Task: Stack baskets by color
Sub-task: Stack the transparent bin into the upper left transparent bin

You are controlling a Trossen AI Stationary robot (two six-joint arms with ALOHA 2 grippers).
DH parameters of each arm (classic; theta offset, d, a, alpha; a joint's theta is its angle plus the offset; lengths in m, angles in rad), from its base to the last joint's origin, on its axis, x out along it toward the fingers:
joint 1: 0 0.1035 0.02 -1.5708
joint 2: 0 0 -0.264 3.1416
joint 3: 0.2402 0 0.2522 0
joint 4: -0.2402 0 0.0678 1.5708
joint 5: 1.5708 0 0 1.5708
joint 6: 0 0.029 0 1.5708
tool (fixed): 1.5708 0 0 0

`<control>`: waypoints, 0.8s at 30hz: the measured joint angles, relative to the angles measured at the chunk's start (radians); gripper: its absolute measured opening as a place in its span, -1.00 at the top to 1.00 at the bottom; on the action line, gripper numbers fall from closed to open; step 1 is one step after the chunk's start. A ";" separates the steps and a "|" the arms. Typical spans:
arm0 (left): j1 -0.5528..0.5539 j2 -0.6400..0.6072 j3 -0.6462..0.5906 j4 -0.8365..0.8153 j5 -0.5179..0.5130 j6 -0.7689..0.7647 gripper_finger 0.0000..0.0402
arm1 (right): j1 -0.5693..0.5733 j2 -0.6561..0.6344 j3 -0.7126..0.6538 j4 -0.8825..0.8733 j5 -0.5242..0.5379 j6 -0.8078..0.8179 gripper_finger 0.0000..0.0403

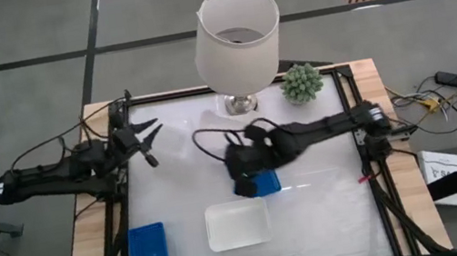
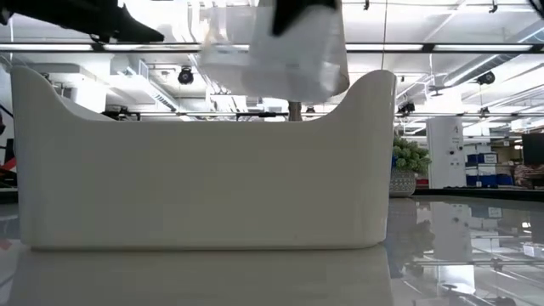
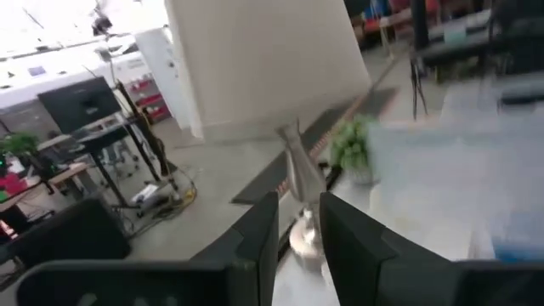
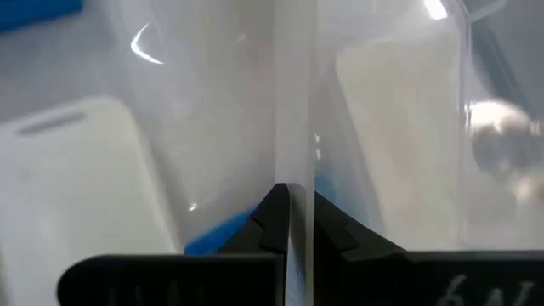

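Overhead, the left gripper (image 1: pixel 149 139) hovers with fingers parted and empty near the table's left rear, while the right gripper (image 1: pixel 249 180) sits mid-table over a bright blue mesh plastic basket (image 1: pixel 263 184), with a second blue basket (image 1: pixel 148 250) front left and a white shallow rectangular plastic basket (image 1: pixel 238 224) front centre. Level with the table, that white basket (image 2: pixel 204 170) fills the foreground. From the right wrist, the closed fingers (image 4: pixel 274 223) pinch the thin wall of a clear see-through plastic container (image 4: pixel 293 127), with blue (image 4: pixel 217 236) showing beneath.
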 joint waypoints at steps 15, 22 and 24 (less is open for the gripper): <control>0.000 -0.244 -0.030 0.083 0.015 0.025 0.64 | -0.171 0.292 0.285 0.233 -0.067 -0.264 0.96; -0.001 -0.322 -0.049 0.090 0.021 0.025 0.64 | -0.178 0.298 0.265 0.463 -0.014 -0.366 0.96; 0.000 -0.340 -0.053 0.088 0.021 0.024 0.64 | -0.177 0.298 0.239 0.561 -0.017 -0.391 0.96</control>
